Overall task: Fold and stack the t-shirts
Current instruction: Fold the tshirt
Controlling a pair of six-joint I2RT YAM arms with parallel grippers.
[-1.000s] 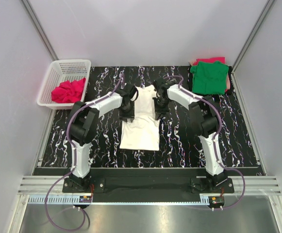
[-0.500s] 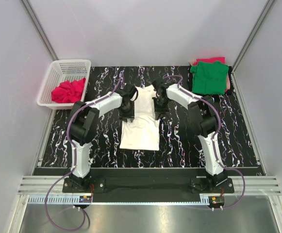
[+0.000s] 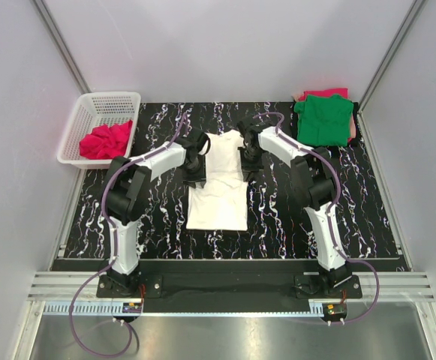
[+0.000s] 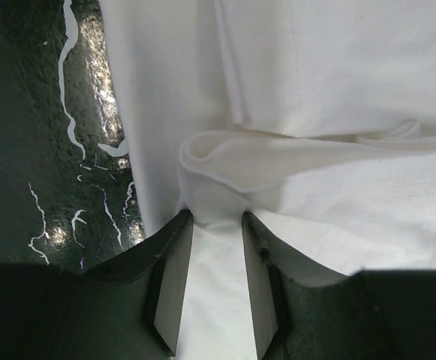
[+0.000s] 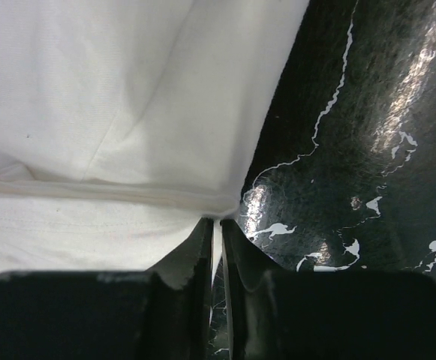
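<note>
A white t-shirt (image 3: 218,202) lies lengthwise in the middle of the black marbled mat (image 3: 293,217), its sides folded inward. My left gripper (image 3: 196,160) sits at its left edge. In the left wrist view the left gripper (image 4: 216,217) is partly open around a bunched fold of the white cloth (image 4: 338,75). At the shirt's right edge, my right gripper (image 3: 248,159) is nearly closed. In the right wrist view a thin sliver of the white hem (image 5: 90,90) is pinched in the right gripper (image 5: 218,221). A folded green t-shirt (image 3: 324,120) lies on a pinkish-red one (image 3: 326,93) at the far right.
A white plastic basket (image 3: 97,97) stands at the far left with a crumpled red garment (image 3: 106,140) in it. Grey walls close in both sides and the back. The arm bases stand at the near edge.
Both grippers have stayed almost where they were at the shirt's edges, keeping hold of the cloth. The shirt's lower part has stayed where it was.
</note>
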